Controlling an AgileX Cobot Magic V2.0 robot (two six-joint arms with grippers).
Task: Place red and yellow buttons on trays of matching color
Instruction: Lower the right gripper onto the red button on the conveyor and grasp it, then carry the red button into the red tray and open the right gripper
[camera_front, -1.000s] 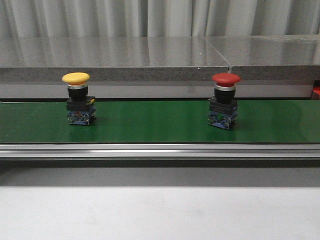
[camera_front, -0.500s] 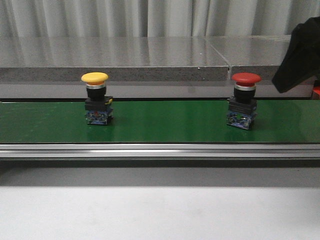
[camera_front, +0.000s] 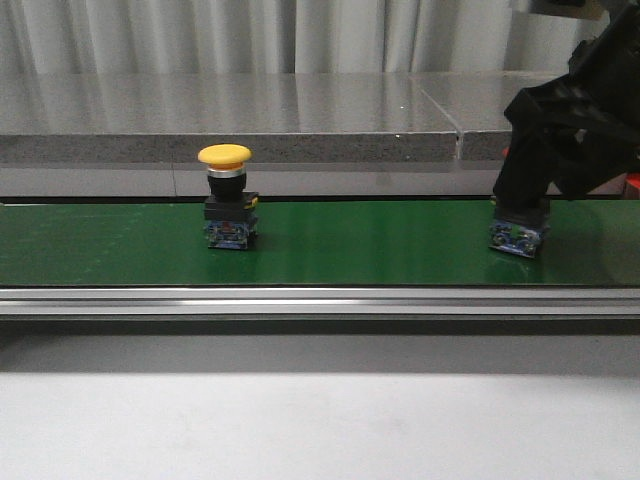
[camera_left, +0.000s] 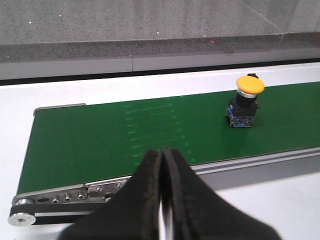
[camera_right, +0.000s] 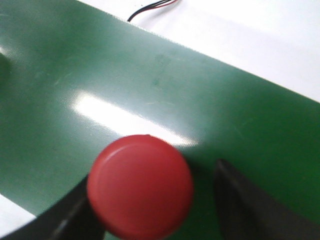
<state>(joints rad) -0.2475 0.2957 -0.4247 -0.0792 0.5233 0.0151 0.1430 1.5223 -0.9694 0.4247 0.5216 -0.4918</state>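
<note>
The yellow button (camera_front: 229, 208) stands upright on the green belt (camera_front: 360, 245), left of centre; it also shows in the left wrist view (camera_left: 246, 101). The red button's base (camera_front: 518, 237) shows at the right, its cap hidden behind my right gripper (camera_front: 521, 203). In the right wrist view the red cap (camera_right: 140, 186) sits between the open fingers (camera_right: 239, 201), with a gap on one side. My left gripper (camera_left: 162, 153) is shut and empty, held high, well apart from the yellow button. The edge of a red tray is in view at the far right.
A metal rail (camera_front: 320, 300) runs along the belt's front edge. A grey stone ledge (camera_front: 250, 125) stands behind the belt. The belt's end roller (camera_left: 22, 218) shows in the left wrist view. White table (camera_front: 320, 425) lies in front.
Both buttons have travelled to the right on the belt. My right arm has come in from the right and dropped over the red button, hiding its cap in the front view.
</note>
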